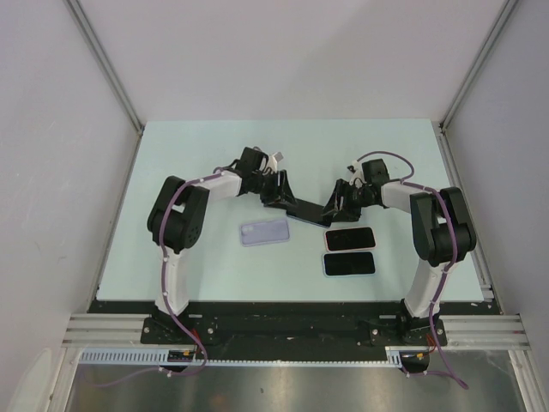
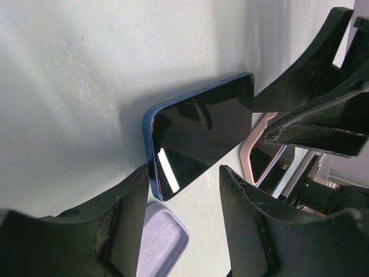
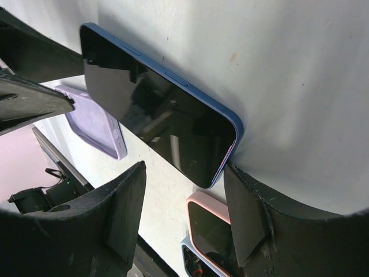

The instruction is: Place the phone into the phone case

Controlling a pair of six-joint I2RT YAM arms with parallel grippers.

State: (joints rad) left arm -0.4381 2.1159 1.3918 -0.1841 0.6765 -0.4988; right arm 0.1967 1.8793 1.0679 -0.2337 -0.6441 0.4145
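Pale table (image 1: 206, 150); blue phone (image 2: 199, 135) ends partly behind left fingers (image 2: 124, 225), right fingers (image 3: 124, 213).

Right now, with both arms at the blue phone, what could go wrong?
1. Both pairs of jaws crowd the blue phone from opposite ends, so they may collide or push it askew.
2. The pink phone and the case lie close and may get knocked.
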